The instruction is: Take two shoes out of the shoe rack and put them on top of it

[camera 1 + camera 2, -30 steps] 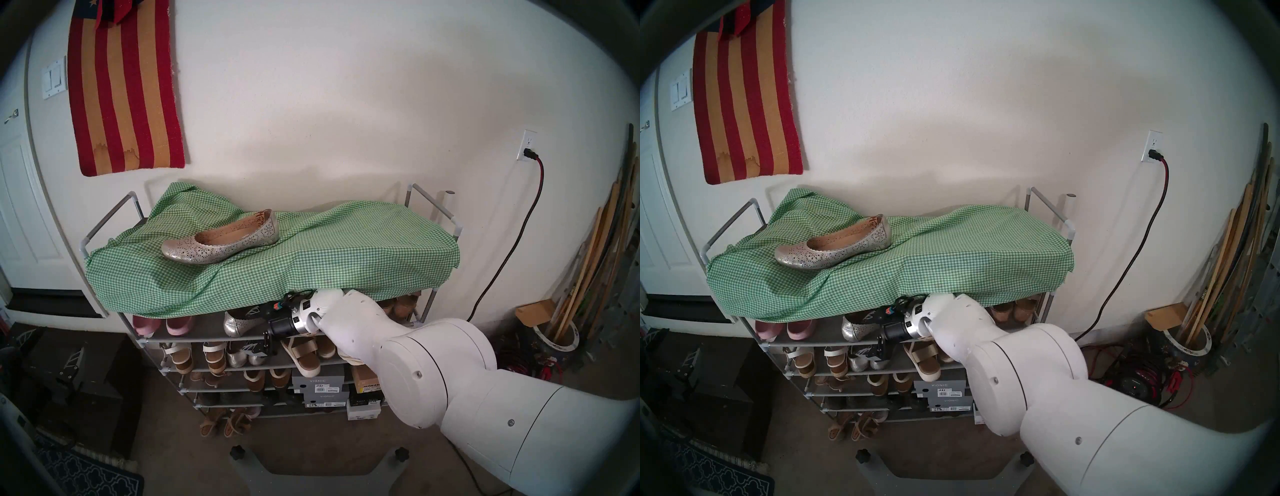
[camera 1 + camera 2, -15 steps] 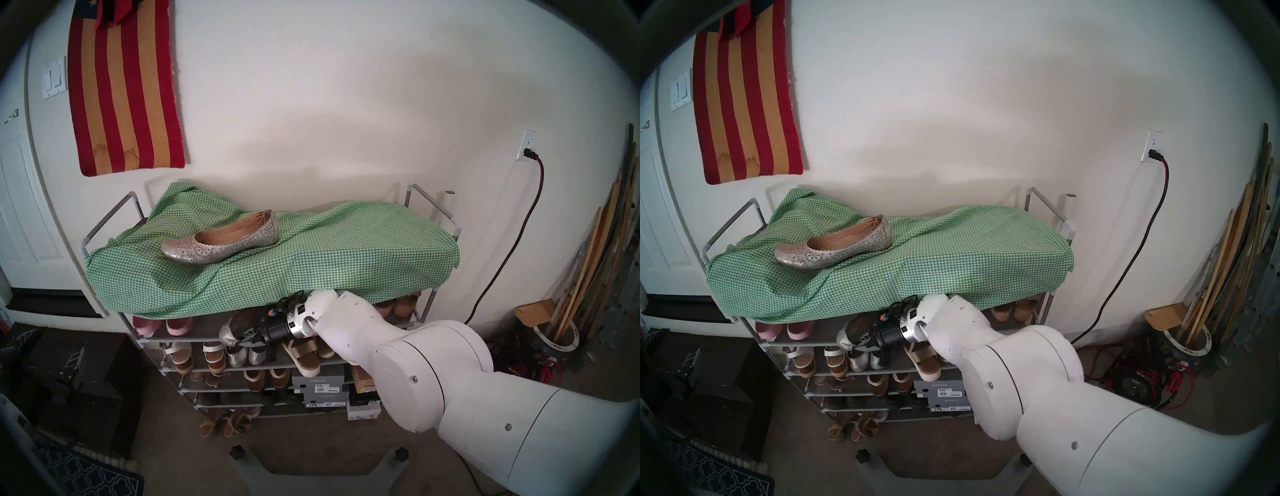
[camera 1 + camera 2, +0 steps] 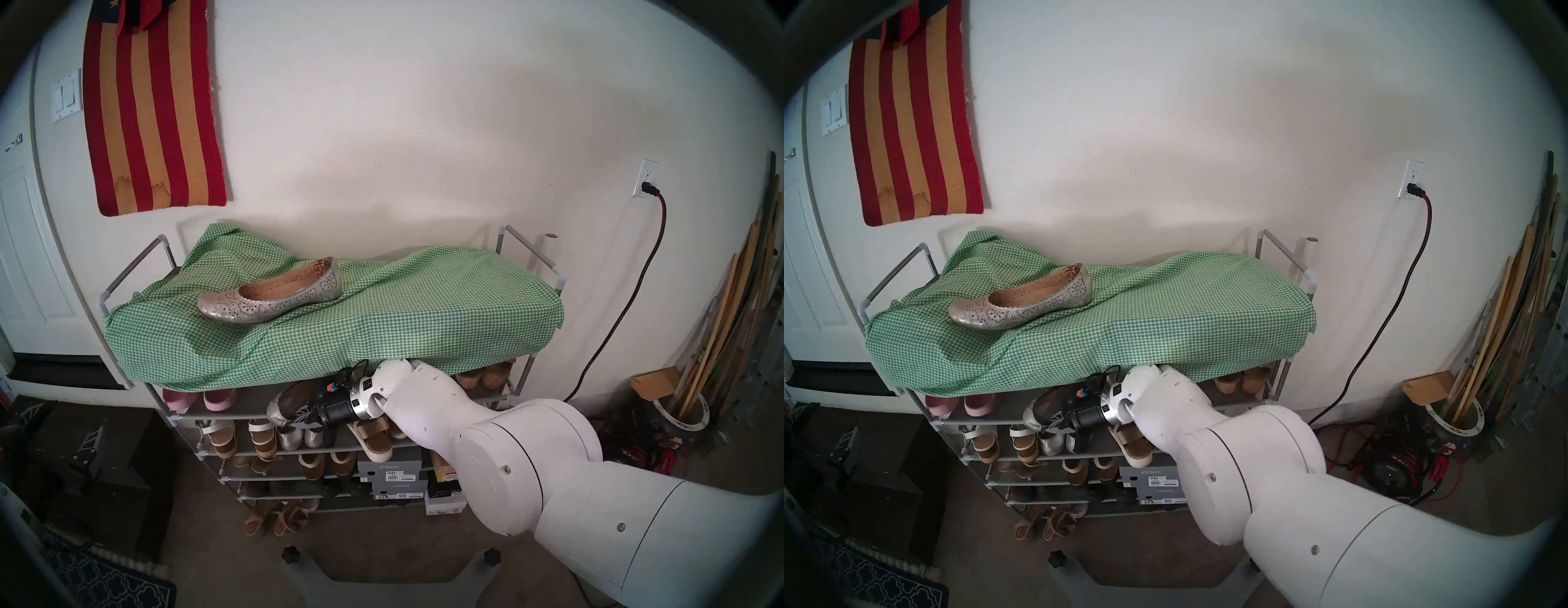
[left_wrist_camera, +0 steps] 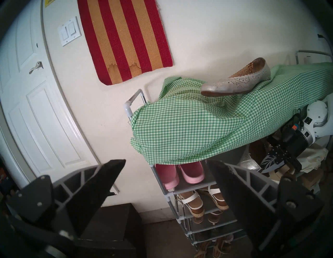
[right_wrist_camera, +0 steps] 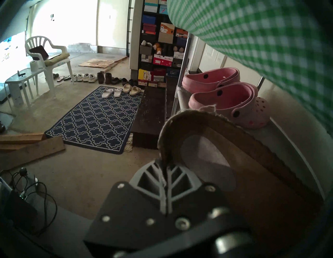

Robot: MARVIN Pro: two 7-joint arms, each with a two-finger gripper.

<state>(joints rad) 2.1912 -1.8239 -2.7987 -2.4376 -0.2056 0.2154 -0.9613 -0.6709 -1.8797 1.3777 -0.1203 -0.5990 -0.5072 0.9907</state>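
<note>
Tipped second shoe [image 3: 292, 399]; pink clogs [image 3: 199, 398] beside.

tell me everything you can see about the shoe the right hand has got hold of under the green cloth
The second shoe is a metallic silver flat with cutouts near the toe and a dark brownish sole. It is tipped on its side, sole showing, on the shoe rack's first shelf under the cloth, beside the pink clogs. The right hand is shut on its edge.
</note>
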